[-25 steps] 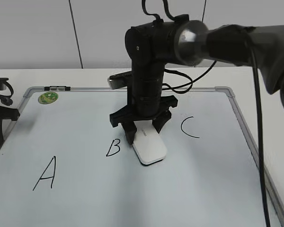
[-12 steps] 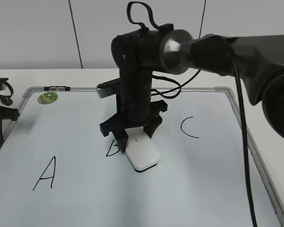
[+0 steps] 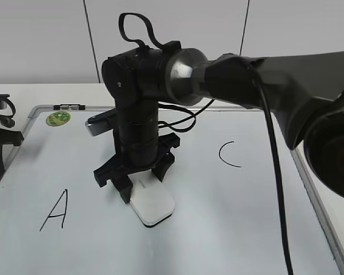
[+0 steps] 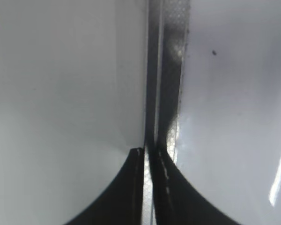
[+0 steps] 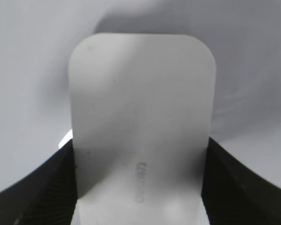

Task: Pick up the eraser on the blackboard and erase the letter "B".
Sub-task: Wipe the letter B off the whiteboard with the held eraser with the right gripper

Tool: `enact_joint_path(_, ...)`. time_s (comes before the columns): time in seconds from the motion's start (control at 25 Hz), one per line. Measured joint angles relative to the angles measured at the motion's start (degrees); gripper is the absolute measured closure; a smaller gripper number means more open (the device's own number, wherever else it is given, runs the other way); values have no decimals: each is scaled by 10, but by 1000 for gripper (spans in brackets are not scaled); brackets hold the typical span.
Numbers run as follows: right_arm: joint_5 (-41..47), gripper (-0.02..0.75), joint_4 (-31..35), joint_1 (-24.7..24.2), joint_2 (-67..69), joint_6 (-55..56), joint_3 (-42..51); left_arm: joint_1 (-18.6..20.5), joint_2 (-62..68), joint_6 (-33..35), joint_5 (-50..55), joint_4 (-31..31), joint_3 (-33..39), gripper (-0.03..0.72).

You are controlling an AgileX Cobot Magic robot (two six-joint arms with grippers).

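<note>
The eraser (image 3: 152,205) is laid flat on the blackboard (image 3: 229,229), between the "A" (image 3: 55,210) and the "C" (image 3: 229,154), so that its felt underside can rub the marks. It is pinched at its long sides by the right pincer (image 3: 139,182), held upright above it to press down. The letter "B" is not visible. The left pincer (image 4: 147,159), pressed together, is parked at the board's left edge.

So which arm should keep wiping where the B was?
The right. Its tool grips the eraser flat on the blackboard between the A and C. The left tool sits shut at the board's edge.
</note>
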Motion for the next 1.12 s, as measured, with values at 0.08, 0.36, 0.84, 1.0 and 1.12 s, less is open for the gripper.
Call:
enact_joint_path(0.08, 0, 218, 1, 1, 0, 0, 0, 0, 0, 0, 0, 0, 0, 669)
enact_joint_path(0.36, -1, 218, -25, 6, 0, 17, -1, 0, 0, 0, 0, 0, 0, 669)
enact_joint_path(0.84, -1, 218, -52, 8, 1, 42, -1, 0, 0, 0, 0, -2, 0, 669)
enact_joint_path(1.0, -1, 218, -57, 8, 1, 46, -1, 0, 0, 1, 0, -2, 0, 669)
enact_joint_path(1.12, -1, 218, -58, 8, 1, 49, -1, 0, 0, 1, 0, -2, 0, 669)
